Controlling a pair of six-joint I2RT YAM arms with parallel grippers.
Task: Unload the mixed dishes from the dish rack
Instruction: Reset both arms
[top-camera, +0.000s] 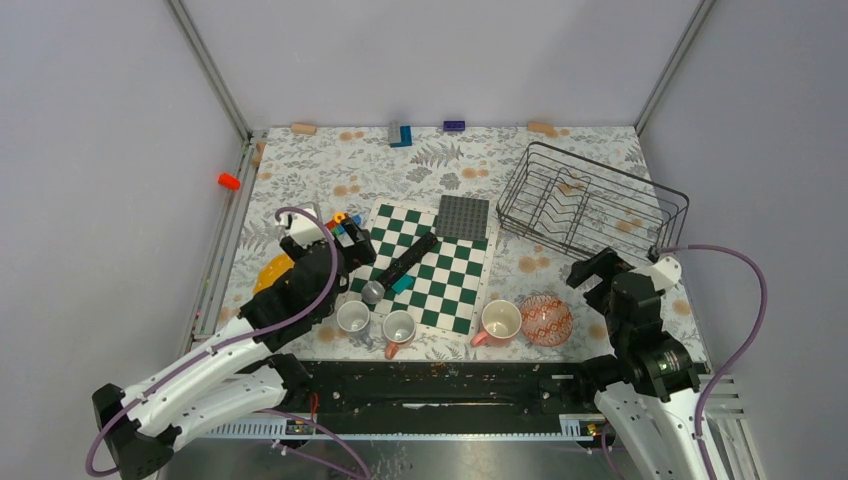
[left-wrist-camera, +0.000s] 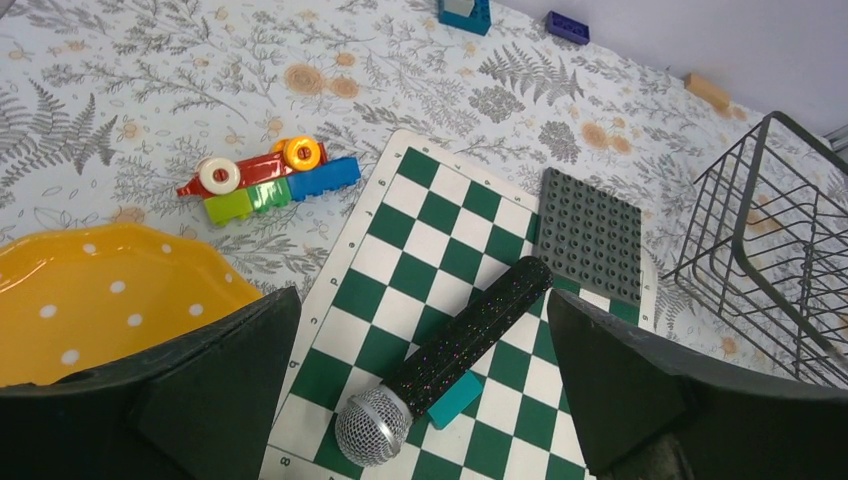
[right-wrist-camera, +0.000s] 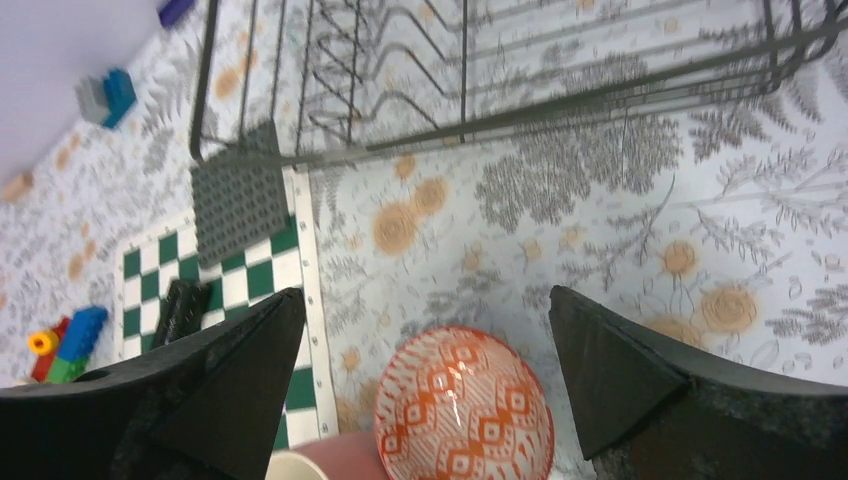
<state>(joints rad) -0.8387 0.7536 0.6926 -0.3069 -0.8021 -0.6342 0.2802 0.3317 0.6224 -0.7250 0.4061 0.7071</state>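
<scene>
Top external view gives one dish rack (top-camera: 590, 200) at the far right of the surface (top-camera: 300, 170), with the dishes all lying outside it. One yellow-orange plate (top-camera: 270, 272) sits at the left, partly under the left arm. Three mugs (top-camera: 398, 327) stand in a row along the near edge, and one red-and-white dish (top-camera: 546, 319) is just beside the rightmost mug. One chessboard (top-camera: 440, 270) carries one grey studded plate (top-camera: 464, 217) and one microphone (top-camera: 400, 270).

Small marks are printed on the board's border (one seems to be an 8, though it is too small to be sure).

Left tool (left-wrist-camera: 422, 300) has its fingers spread wide, gripping nothing. Right tool (right-wrist-camera: 425, 298) is likewise spread, over the table between the dish and the rack.
</scene>
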